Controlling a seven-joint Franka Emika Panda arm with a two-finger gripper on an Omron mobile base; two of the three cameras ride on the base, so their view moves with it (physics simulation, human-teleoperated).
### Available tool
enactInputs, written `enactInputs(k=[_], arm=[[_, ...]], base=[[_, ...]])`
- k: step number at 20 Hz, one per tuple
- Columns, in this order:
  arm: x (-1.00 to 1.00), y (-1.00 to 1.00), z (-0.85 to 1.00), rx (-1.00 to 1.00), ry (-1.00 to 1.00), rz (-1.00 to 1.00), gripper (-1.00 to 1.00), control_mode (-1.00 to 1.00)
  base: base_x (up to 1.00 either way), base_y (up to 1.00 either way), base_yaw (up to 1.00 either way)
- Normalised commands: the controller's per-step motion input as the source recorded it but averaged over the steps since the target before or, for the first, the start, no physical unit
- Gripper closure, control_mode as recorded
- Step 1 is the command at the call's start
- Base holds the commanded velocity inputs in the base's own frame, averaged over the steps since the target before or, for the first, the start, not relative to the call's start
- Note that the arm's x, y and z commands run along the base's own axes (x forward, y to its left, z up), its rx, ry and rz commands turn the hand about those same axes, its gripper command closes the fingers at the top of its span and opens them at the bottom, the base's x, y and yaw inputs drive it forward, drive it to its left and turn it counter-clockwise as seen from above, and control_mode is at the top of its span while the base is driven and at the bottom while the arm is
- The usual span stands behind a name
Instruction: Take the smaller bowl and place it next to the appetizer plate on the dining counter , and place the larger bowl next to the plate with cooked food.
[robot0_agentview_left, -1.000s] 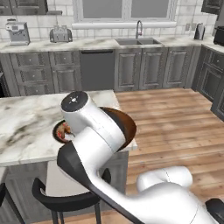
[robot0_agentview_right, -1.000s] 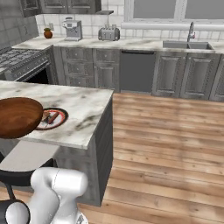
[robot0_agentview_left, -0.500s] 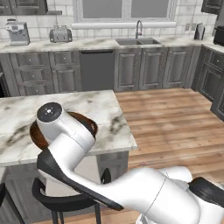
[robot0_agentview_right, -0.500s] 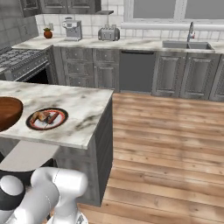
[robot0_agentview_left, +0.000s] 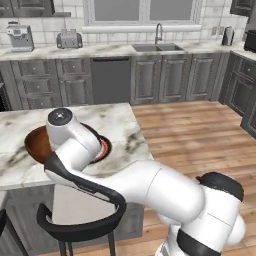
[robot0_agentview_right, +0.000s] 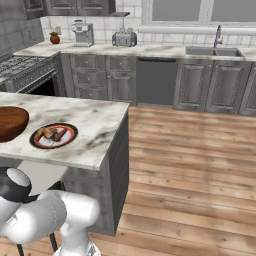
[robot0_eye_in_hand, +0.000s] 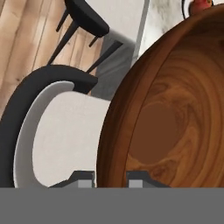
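Note:
My gripper is shut on the rim of the larger bowl, a deep glossy reddish-brown bowl. The rim passes between the two fingertips. The larger bowl hangs low over the dining counter, partly behind my arm. It is just left of the plate with cooked food, and the larger bowl sits at the frame's left edge. I cannot tell whether it touches the marble. A dark plate rim with something red peeks past the bowl. The smaller bowl is out of view.
A dark stool with a pale seat stands below the counter's near edge, also seen as the stool under the hand. Wood floor lies to the right. Wall counters with a sink, toaster and coffee machine run along the back.
The arm has swung left along the counter with the larger bowl, from over the cooked-food plate to a spot just left of it. The plate now shows uncovered.

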Motion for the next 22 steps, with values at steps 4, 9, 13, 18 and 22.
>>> enactInputs(k=[4,9,13,18,22], arm=[[0.59,0.23,-0.25,-0.01,0.06,0.01,1.0,-1.0],[0.16,0.28,-0.24,-0.05,0.0,0.03,1.0,-1.0],[0.03,0.34,-0.21,-0.06,-0.05,0.08,1.0,-1.0],[0.29,0.14,-0.16,-0.03,-0.03,0.07,1.0,-1.0],[0.31,0.2,-0.23,-0.02,0.0,0.06,1.0,-1.0]], base=[[0.0,0.0,0.0],[0.0,0.0,0.0],[0.0,0.0,0.0],[0.0,0.0,0.0],[0.0,0.0,0.0]])
